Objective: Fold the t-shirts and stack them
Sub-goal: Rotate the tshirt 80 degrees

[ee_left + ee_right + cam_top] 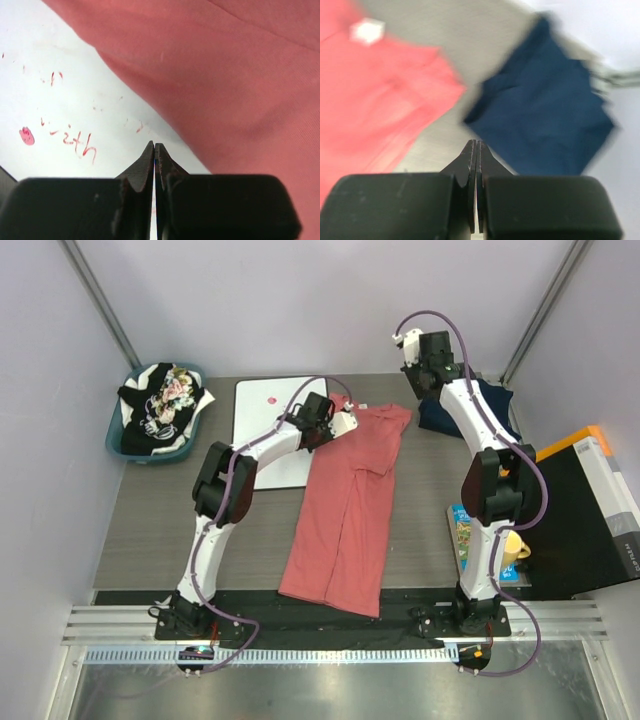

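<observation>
- Top external view: I see a salmon-red cotton t-shirt (345, 510) spread flat at the table's middle. It is folded lengthwise into a long strip, with the collar toward 12 o'clock and the hem toward 6.
- A dark navy cloth t-shirt (485, 410) lies folded at 2 o'clock, apart from the salmon one.
- A teal plastic basket (118, 440) sits at 10 o'clock, holding a heap of black, white and floral-printed shirts (165, 405).
- A white rectangular board with a black rim (268, 430) lies at 11 o'clock. The salmon shirt's left edge lies over its right side.
- Left wrist view: my left gripper (155, 146) has its jaws pressed together with nothing between them. It sits low over the board (65, 90), which carries red scribbles, and the salmon cloth (240, 75) is just beside it at 1 o'clock.
- Right wrist view, blurred: my right gripper (476, 143) has its jaws closed and is empty, raised above the table. The navy shirt (545, 115) is at 1 o'clock and the salmon shirt (375, 100) at 10.
- A yellow cup (515, 550) stands at 4 o'clock, beside the right arm.
</observation>
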Controlling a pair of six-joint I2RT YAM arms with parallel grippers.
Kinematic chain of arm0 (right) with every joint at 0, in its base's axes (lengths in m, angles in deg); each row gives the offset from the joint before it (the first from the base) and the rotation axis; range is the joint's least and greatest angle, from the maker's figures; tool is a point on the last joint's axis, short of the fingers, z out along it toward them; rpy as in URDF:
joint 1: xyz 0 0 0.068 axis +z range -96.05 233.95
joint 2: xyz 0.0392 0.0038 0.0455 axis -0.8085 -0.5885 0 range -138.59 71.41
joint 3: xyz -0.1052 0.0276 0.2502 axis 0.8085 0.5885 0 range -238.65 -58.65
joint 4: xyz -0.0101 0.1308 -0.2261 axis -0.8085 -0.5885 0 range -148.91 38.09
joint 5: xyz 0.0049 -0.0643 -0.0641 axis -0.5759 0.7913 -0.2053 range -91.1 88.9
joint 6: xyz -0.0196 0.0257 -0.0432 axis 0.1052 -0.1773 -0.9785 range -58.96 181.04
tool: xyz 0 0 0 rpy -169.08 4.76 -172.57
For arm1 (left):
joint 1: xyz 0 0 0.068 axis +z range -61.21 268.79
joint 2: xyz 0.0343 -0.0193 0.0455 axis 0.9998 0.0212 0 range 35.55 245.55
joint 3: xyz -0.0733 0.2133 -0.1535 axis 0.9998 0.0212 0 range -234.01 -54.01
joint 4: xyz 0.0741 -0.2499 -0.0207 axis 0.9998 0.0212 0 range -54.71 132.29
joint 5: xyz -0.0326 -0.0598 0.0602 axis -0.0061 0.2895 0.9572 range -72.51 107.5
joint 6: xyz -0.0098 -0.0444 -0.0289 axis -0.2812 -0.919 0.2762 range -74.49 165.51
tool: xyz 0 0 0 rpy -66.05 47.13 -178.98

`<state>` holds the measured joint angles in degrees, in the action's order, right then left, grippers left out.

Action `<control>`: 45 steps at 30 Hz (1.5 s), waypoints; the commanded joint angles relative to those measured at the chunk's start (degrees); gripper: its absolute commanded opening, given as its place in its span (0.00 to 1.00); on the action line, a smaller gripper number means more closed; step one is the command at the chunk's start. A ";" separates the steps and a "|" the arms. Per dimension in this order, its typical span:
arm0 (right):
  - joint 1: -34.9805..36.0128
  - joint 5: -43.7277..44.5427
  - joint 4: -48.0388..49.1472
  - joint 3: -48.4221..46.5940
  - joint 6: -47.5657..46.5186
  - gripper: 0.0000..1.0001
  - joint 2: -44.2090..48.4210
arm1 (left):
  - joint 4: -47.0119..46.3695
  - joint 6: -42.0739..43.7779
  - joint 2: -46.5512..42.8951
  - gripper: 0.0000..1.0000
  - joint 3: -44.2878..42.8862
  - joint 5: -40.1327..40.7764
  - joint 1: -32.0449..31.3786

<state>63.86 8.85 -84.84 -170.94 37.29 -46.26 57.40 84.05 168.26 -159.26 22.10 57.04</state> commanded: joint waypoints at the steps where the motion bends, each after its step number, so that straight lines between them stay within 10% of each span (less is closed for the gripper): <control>1: 0.20 -20.30 -13.19 1.37 -4.80 0.01 2.36 | 2.22 -1.37 -9.39 0.00 0.93 -4.41 0.19; 19: 3.27 -38.44 -22.53 -20.15 -8.51 0.01 -23.04 | 6.54 -2.07 -23.97 0.00 11.47 0.14 0.46; 31: 4.24 -26.49 -13.49 -21.56 -15.00 0.01 -29.54 | 11.29 0.74 -34.61 0.00 16.22 6.38 0.46; 45: 8.81 0.14 25.70 -22.10 -22.84 0.01 -37.11 | 10.59 -1.89 -38.31 0.00 20.79 7.79 0.37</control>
<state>71.73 -2.67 -75.50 -192.82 16.50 -80.00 68.59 83.40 132.72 -138.76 29.26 57.30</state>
